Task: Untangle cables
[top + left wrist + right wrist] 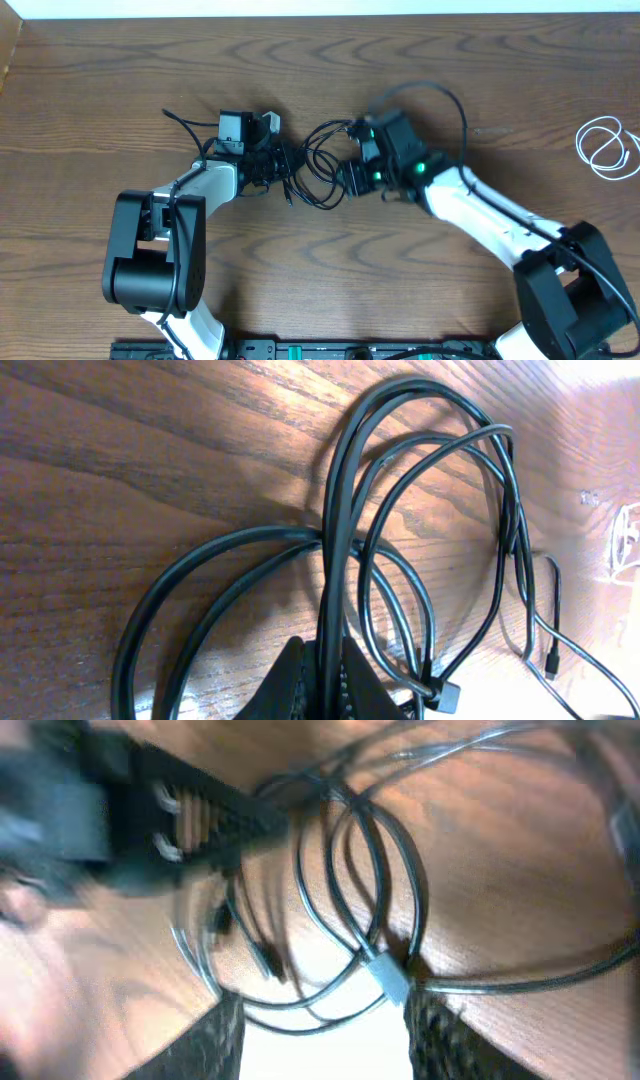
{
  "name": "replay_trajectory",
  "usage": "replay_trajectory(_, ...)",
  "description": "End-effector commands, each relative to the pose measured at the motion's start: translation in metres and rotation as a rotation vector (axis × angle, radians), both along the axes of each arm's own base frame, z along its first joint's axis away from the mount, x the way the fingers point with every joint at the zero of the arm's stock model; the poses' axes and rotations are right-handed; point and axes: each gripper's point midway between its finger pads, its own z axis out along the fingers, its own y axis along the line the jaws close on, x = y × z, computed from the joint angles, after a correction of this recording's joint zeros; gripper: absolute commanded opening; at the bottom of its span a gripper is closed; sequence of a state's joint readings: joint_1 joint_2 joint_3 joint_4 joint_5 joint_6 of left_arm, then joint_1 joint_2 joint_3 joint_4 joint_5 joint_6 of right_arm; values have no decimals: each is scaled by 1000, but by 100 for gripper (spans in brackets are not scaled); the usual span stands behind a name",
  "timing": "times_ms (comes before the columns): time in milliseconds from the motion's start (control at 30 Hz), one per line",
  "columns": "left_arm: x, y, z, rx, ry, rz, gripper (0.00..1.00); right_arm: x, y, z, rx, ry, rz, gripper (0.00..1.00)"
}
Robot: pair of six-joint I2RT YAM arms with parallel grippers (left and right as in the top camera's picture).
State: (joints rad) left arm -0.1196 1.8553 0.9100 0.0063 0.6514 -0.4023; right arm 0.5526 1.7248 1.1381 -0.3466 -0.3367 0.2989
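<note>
The long black cable (318, 165) lies in tangled loops at the table's middle, between my two grippers. My left gripper (276, 162) is shut on a strand of the black cable (340, 540), which runs up between its jaws (325, 685); a plug end (447, 695) lies just to the right. My right gripper (325, 1040) is open, its fingers wide apart over the black loops (350, 850) and a plug (390, 975), holding nothing. It also shows in the overhead view (352, 176). The white cable (607, 147) lies coiled apart at the far right.
The wooden table (120, 90) carries both arms reaching in from the front edge. The left gripper's body (150, 810) shows blurred in the right wrist view. The white cable shows at the right edge of the left wrist view (628, 535).
</note>
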Motion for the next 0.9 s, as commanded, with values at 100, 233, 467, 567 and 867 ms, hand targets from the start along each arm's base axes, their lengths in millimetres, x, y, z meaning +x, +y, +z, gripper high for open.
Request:
replay_trajectory(100, 5, 2, 10, 11, -37, -4, 8, 21, 12, 58, -19, -151, 58, 47)
replay_trajectory(233, 5, 2, 10, 11, -37, -4, 8, 20, 17, 38, -95, -170, 105, 46)
replay_trajectory(467, 5, 2, 10, 11, -37, -4, 8, 18, 31, -10, -167, -140, 162, 40)
replay_trajectory(567, 5, 2, 10, 11, -37, -4, 8, 21, 38, -30, -189, -137, 168, 33)
replay_trajectory(867, 5, 2, 10, 11, -37, -4, 8, 22, 34, -66, -259, -109, 165, 37)
